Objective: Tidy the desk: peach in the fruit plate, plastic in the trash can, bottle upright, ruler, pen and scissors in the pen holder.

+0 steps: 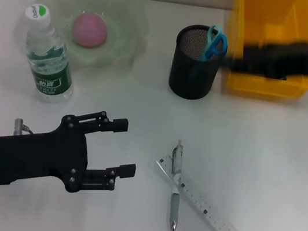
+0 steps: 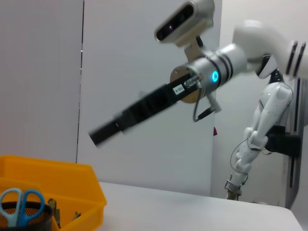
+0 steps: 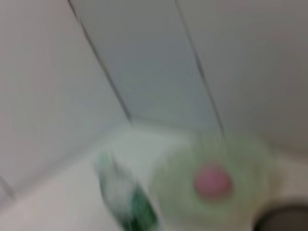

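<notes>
The left gripper (image 1: 128, 149) is hovering lower left, fingers spread apart and empty. The right gripper (image 1: 235, 62) is blurring at upper right — its fingers unreadable. The pen (image 1: 176, 186) is lying near-vertical, tip down, crossing the diagonal ruler (image 1: 199, 200).

Bright, even light, soft shadows; right wrist view blurred, perhaps by motion.

Open table (image 1: 256, 137): 3 o'clock of pen (image 1: 176, 186).
Obstacles: holder (image 1: 194, 63) at 12, bottle (image 1: 47, 55) at 10.
</notes>
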